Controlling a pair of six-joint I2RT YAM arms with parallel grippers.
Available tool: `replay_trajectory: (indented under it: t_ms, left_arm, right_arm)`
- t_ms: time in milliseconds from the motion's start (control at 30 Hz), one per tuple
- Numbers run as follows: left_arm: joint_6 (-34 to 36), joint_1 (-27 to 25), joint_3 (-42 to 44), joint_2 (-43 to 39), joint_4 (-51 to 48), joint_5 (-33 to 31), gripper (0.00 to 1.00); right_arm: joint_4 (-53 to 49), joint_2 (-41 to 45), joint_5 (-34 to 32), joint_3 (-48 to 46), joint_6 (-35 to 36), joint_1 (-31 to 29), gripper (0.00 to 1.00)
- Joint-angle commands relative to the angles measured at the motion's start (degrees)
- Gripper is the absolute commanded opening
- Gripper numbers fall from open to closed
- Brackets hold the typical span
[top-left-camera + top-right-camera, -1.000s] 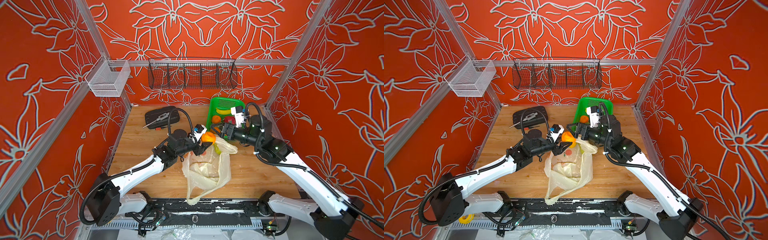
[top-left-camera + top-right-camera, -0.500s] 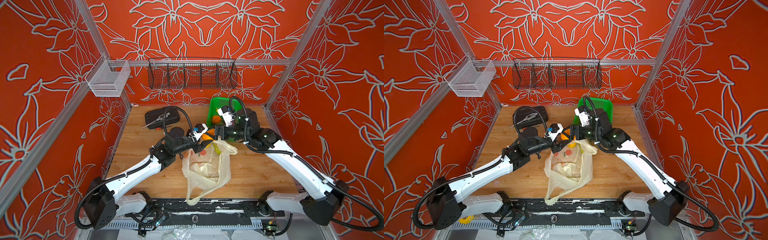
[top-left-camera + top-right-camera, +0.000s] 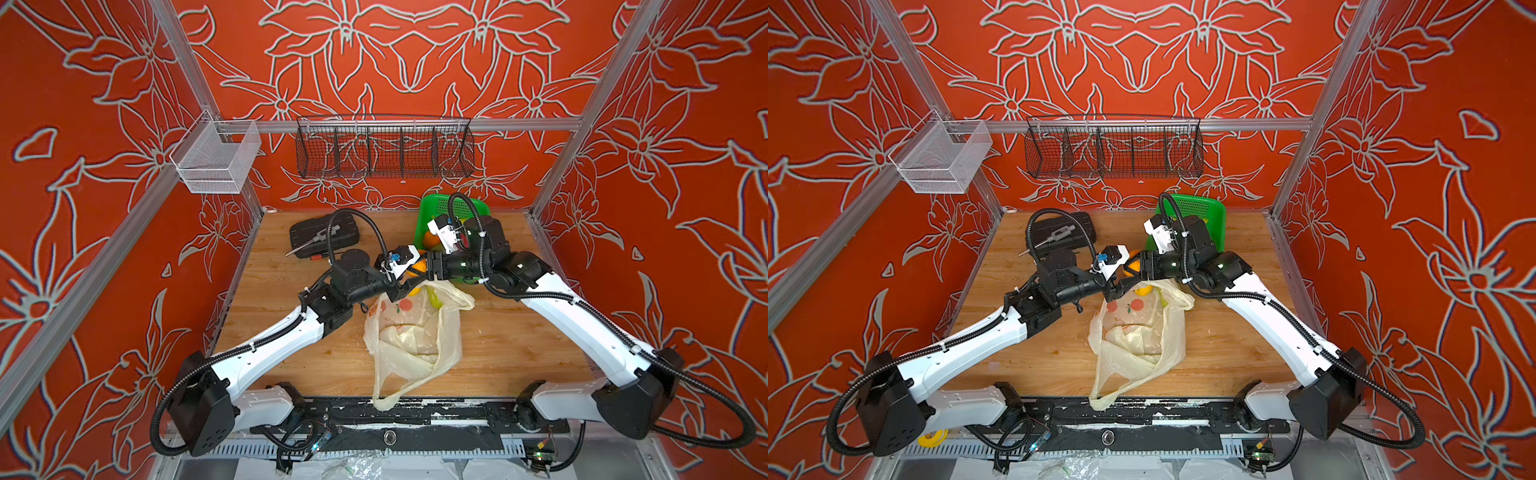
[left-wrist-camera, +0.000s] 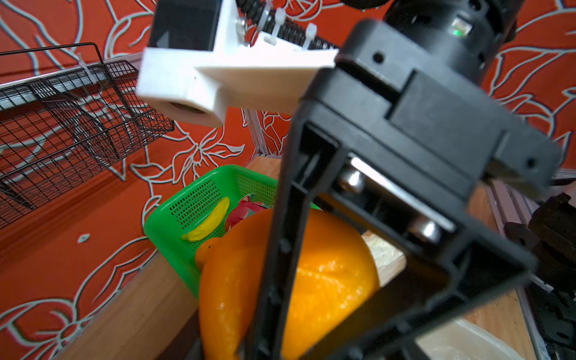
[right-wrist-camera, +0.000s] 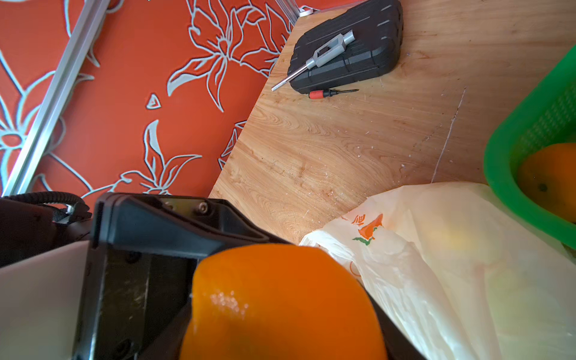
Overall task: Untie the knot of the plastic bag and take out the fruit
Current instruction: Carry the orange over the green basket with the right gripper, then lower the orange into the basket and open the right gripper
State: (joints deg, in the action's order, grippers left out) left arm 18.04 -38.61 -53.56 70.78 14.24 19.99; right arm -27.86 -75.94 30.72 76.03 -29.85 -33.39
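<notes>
Wooden table (image 3: 498,345) below: left gripper (image 3: 409,277) pinches a round orange toy fruit (image 4: 330,280) over the thin pale plastic bag (image 3: 415,345) (mouth open), likely to pass it; right gripper (image 3: 425,268) straddles it, grip unclear.

A second ago the right tool (image 3: 424,267) hung by the front edge of the green basket (image 3: 428,210), close beside the orange (image 3: 1133,266) that the left tool (image 3: 412,277) holds above the mouth of the plastic bag (image 3: 415,345). Since then the right arm has swung across toward the middle. Its tool now meets the left one head-on, with the orange between its jaws. Those jaws have drawn in from wide. From here I can't tell whether they press the fruit yet.
</notes>
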Motion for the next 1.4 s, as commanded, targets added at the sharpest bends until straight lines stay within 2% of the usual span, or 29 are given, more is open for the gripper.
replay_trajectory:
  t_ms: [0,100,200,367,600,667,933,1133,1367]
  left_arm:
    - [-0.2,0.2,-1.04,-0.4,-0.9,0.91,0.65]
    - [-2.51,0.16,-0.24,-1.83,-0.69,-0.36,0.79]
    - [-5.11,0.15,0.82,-3.63,-1.33,-2.1,0.87]
    - [-8.11,0.17,0.54,-7.36,-9.09,-4.54,0.91]
    - [-12.67,0.2,3.21,-13.75,-17.43,-4.97,0.95]
    - [-14.53,0.2,4.28,-17.05,-18.91,-5.1,0.99]
    - [-19.18,0.2,7.49,-23.45,-24.89,-8.78,0.98]
    - [-22.67,0.2,9.45,-23.94,-28.12,-14.11,0.98]
    - [-24.96,0.25,9.35,-21.37,-27.95,-16.35,0.98]
  right_arm:
    - [1.78,1.53,-3.63,0.42,-1.66,1.21,0.53]
    - [2.38,1.87,-5.42,0.79,-2.76,3.03,0.51]
    - [3.27,2.11,-7.4,0.81,-3.83,5.87,0.51]
    - [4.37,-0.66,-9.87,0.74,-3.58,12.47,0.5]
    - [5.12,-12.32,-13.08,3.8,0.69,21.2,0.5]
    - [4.6,-16.73,-13.77,6.02,2.71,22.1,0.5]
    - [5.7,-31.26,-14.02,13.77,5.67,22.31,0.5]
    - [5.88,-40.26,-15.39,20.27,5.86,22.04,0.49]
    - [4.78,-53.05,-16.0,32.6,4.78,21.57,0.52]
